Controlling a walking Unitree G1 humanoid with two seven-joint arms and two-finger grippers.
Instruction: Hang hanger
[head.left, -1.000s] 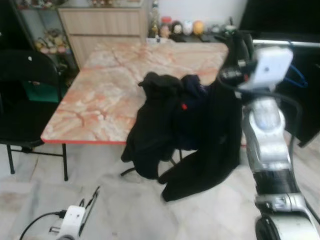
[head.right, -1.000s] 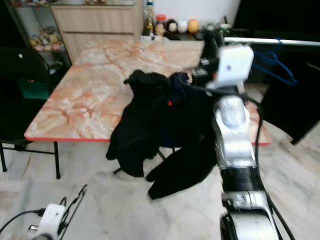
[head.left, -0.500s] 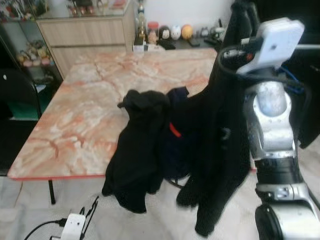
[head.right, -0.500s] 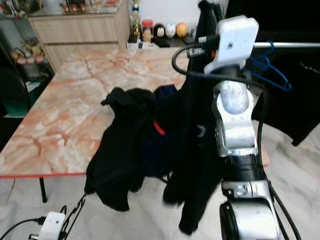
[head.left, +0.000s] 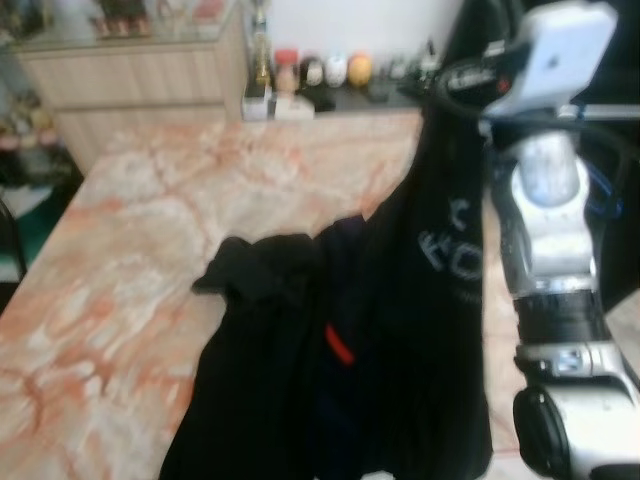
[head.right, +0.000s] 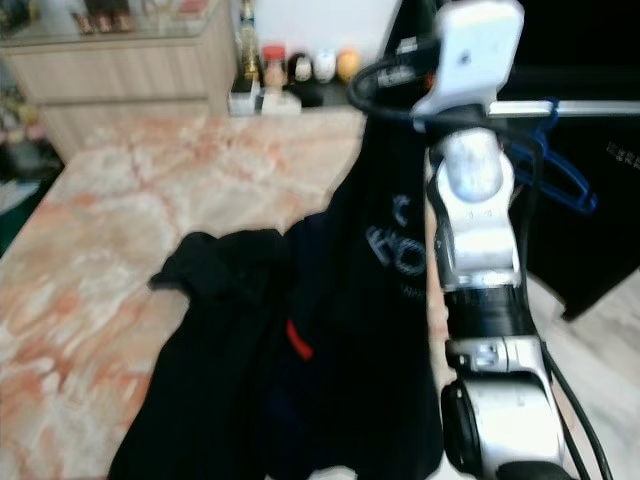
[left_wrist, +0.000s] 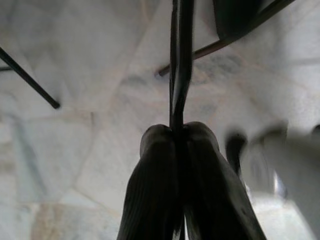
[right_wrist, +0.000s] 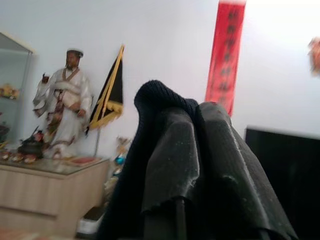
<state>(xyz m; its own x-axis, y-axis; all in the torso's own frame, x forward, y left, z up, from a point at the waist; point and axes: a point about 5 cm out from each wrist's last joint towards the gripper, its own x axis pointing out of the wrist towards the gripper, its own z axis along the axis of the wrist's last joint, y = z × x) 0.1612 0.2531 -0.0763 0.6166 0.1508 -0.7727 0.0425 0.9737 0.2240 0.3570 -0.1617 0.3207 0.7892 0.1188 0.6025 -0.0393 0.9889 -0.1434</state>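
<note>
Right gripper, clamped on a black garment, has lifted it higher toward the rail; left gripper hangs pinched closed

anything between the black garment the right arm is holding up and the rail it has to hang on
Nothing visible blocks the way. The right pincer holds the black garment up high, close beside the metal rail. A blue hanger already hangs on that rail just past the arm, so the free stretch next to it is the likely spot.
</note>
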